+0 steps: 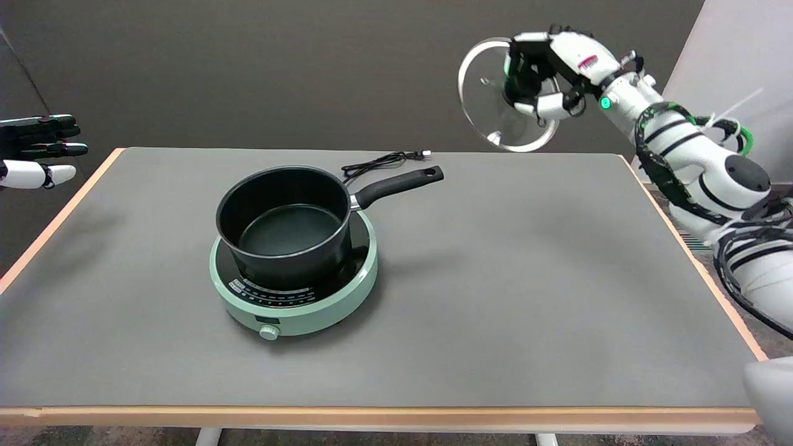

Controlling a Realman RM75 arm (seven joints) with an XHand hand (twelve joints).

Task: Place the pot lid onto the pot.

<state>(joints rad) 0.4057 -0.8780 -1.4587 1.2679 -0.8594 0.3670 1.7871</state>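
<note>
Raised well above the counter's far right corner, the right hand (545, 77) grips the pot lid (489, 105), its fingers curled around the lid's middle, where the knob would be; the knob itself is hidden by the fingers. Held this way, the lid is tipped up nearly on edge, its clear glass face turned toward the left side of the scene and its metal rim showing as a bright ring against the dark wall behind. It touches nothing but the hand.

Its white arm reaches in from the right side of the picture, beyond the counter's right edge, wrapped with black cable, and a green light shows at the wrist.

On the counter (526, 279), left of centre, sits a pale green induction cooker (322, 297) with a round knob at its front. A black pot (282, 226) stands upright on the cooker's dark top, open and with nothing visible inside. Its black handle (399, 183) points toward the far right, reaching past the cooker's rim. A black power cord (378, 162) lies coiled near the far edge, just behind the handle.

Pot and lid are well apart, the lid high and off to the right of the pot.
</note>
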